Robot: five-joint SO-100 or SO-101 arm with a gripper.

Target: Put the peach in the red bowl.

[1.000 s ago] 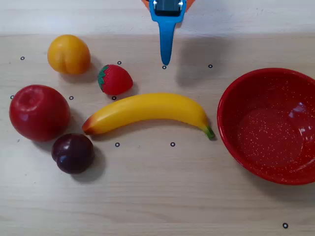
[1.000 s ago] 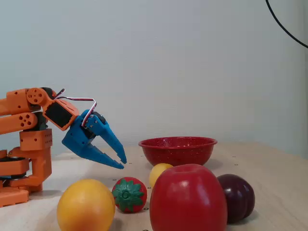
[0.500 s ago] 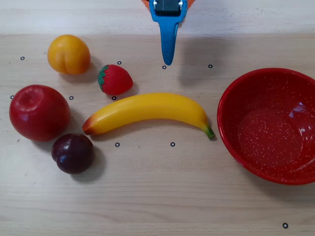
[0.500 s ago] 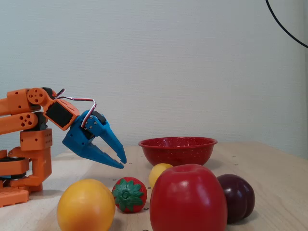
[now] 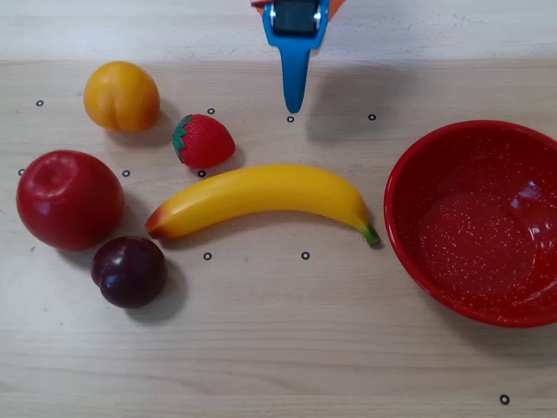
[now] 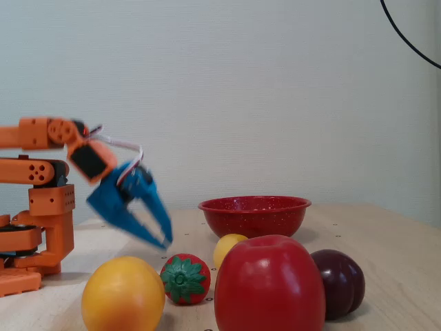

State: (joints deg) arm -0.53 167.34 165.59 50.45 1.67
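Note:
The peach is a yellow-orange fruit at the far left of the table in the overhead view. In the fixed view the peach sits low in front. The red bowl stands on the right with nothing in it, and the red bowl shows behind the fruit in the fixed view. My blue gripper hangs at the top middle, well right of the peach. In the fixed view the gripper is motion-blurred, tilted down above the table, fingertips close together, holding nothing.
A strawberry lies just right of the peach. A banana stretches across the middle. A big red apple and a dark plum sit at the left. The orange arm base stands at the left of the fixed view.
The arm's upper link has risen and the gripper has swung slightly back and down, now blurred by motion. None of the fruit and not the bowl has moved.

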